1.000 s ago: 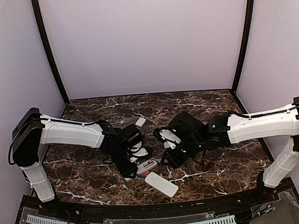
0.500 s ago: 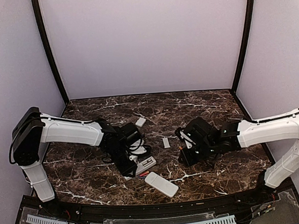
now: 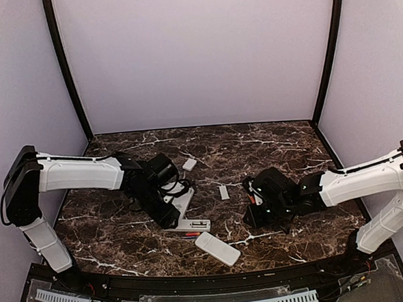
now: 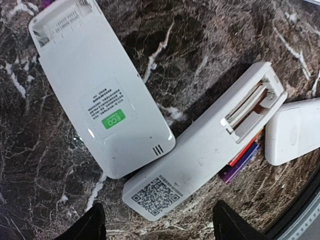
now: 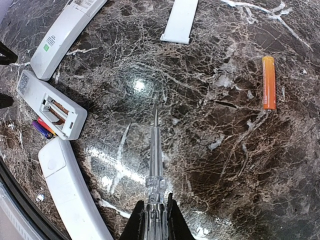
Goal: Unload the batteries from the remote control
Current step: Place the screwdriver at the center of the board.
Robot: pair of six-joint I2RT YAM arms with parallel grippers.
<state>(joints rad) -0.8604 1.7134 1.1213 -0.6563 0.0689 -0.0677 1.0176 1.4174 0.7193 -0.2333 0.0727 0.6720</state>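
Note:
The remote control (image 4: 200, 165) with a QR code lies face down, its battery compartment (image 4: 252, 102) uncovered and holding no cells; it also shows in the overhead view (image 3: 194, 225). A red and a purple battery (image 4: 244, 157) lie against its side on the marble. An orange battery (image 5: 269, 82) lies apart, near my right arm. My left gripper (image 4: 160, 231) hovers open over the QR end, touching nothing. My right gripper (image 5: 157, 225) is shut on a clear pointed tool (image 5: 156, 150), its tip above bare marble.
A larger white remote (image 4: 100, 85) with a green label lies beside the open one, touching its corner. A third white remote (image 3: 218, 248) sits near the front edge. Two flat white covers (image 3: 189, 164) (image 3: 223, 192) lie further back on the marble table (image 3: 276, 146).
My left gripper has opened and drawn back left, leaving the open remote flat on the table. My right gripper with the clear tool has withdrawn to the right, away from the remotes.

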